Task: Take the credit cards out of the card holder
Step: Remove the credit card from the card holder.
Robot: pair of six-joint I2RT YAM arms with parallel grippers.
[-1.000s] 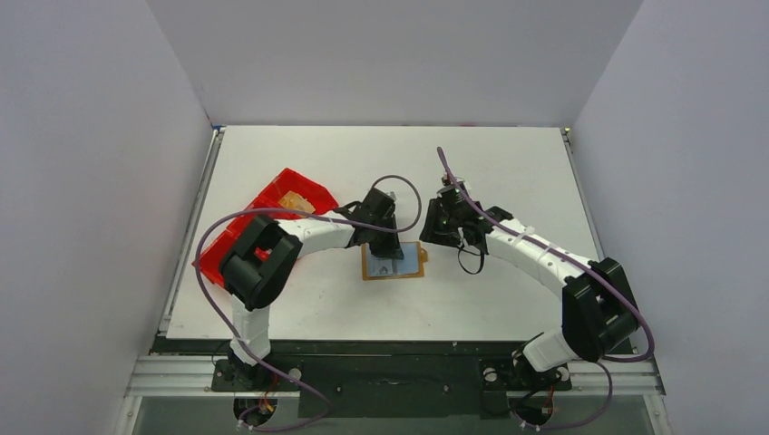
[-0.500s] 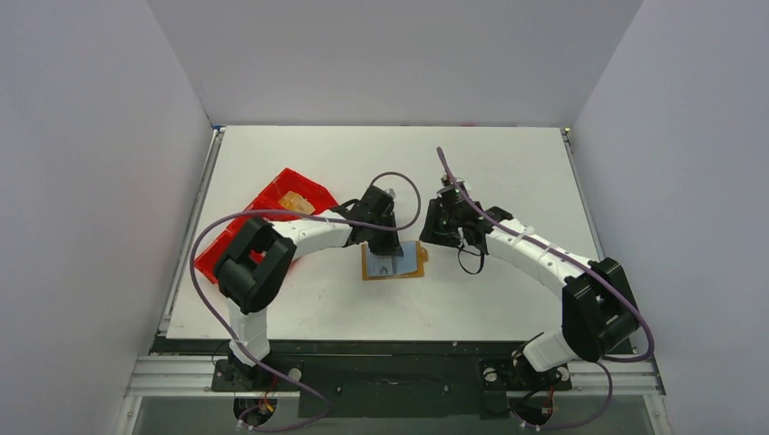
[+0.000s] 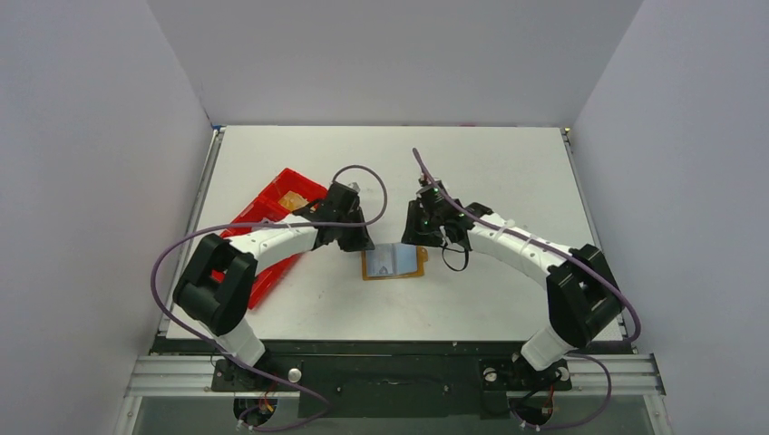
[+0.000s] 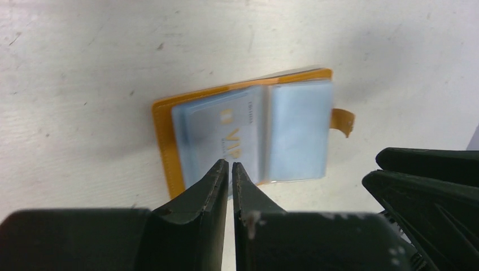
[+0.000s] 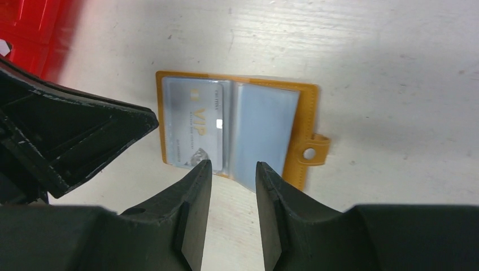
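Note:
The tan card holder (image 3: 368, 268) lies open and flat on the white table, with its snap tab (image 5: 312, 151) to the right. A pale blue-grey credit card (image 5: 195, 121) printed "VIP" sits in its left sleeve (image 4: 217, 132). A clear sleeve (image 5: 265, 132) covers the right half, and I cannot tell what is in it. My left gripper (image 4: 230, 165) is shut with nothing in it, tips at the holder's left edge (image 3: 363, 246). My right gripper (image 5: 233, 165) is open and empty, hovering just off the holder's far edge (image 3: 419, 237).
A red tray (image 3: 299, 177) stands at the left of the table, partly under the left arm, with a tan object (image 3: 292, 199) inside. Its corner (image 5: 39, 28) shows in the right wrist view. Grey walls enclose the table on three sides.
My left arm has swung left off the holder, uncovering the card. My right gripper has shifted left, closer to the holder. The holder has stayed put.

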